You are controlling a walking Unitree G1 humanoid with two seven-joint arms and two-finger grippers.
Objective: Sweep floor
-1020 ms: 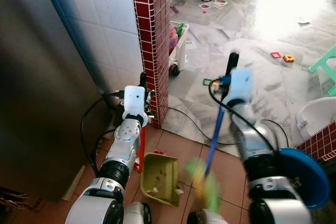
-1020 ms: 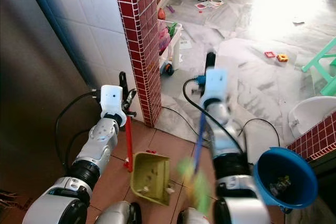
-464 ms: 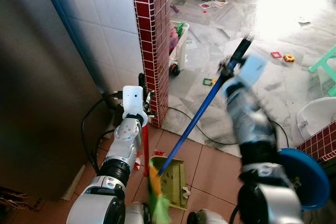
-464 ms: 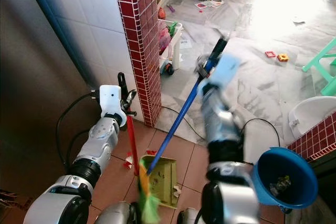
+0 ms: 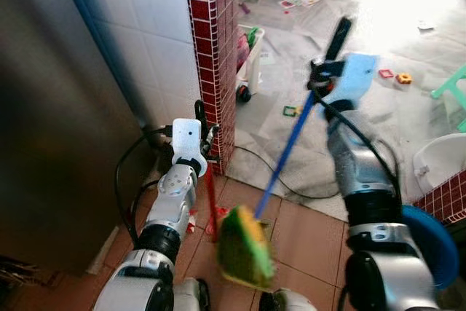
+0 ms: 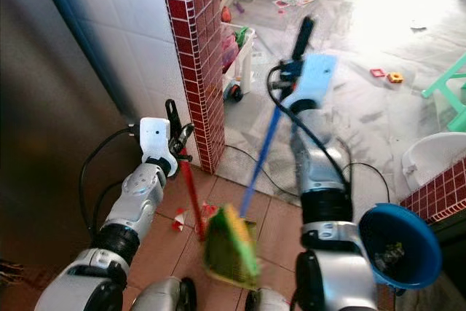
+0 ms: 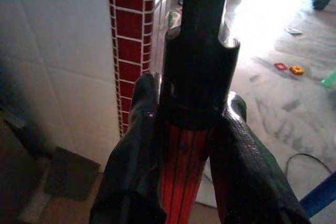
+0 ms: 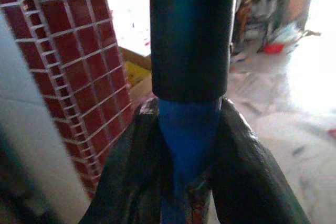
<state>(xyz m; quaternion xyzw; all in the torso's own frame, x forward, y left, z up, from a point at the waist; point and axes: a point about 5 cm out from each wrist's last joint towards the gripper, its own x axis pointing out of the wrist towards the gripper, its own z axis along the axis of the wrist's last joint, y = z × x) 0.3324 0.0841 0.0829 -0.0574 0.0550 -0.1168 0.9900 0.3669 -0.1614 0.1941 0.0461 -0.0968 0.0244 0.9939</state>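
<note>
Looking forward and down through the left eye view, you see the left gripper [image 5: 202,152] raised beside the red-tiled pillar [image 5: 211,49], closed on the red handle [image 5: 211,198] of the dustpan [image 5: 244,247], which hangs blurred, green and yellow, over the terracotta floor tiles [image 5: 306,227]. Your right gripper [image 5: 320,81] is held higher and further out over the pale marble floor [image 5: 349,121], clamped on the blue broom handle [image 5: 284,152], which slants down toward the dustpan; the broom head cannot be made out behind the blur. Small red scraps [image 5: 195,220] lie on the tiles near the foot of the red handle. A black cable [image 5: 269,172] runs across the floor at the tile edge. In the right eye view, you see the same arrangement, plus a blue bowl [image 6: 400,245] at the robot's right side and a white toy cart [image 6: 240,60] beyond the pillar. In the left wrist view, the two black fingers [image 7: 137,145] press on either side of the red handle just below its black end cap [image 7: 199,72]. In the right wrist view, the fingers [image 8: 131,166] grip the blue handle just below its black sleeve [image 8: 190,30], with the pillar beside it.
</note>
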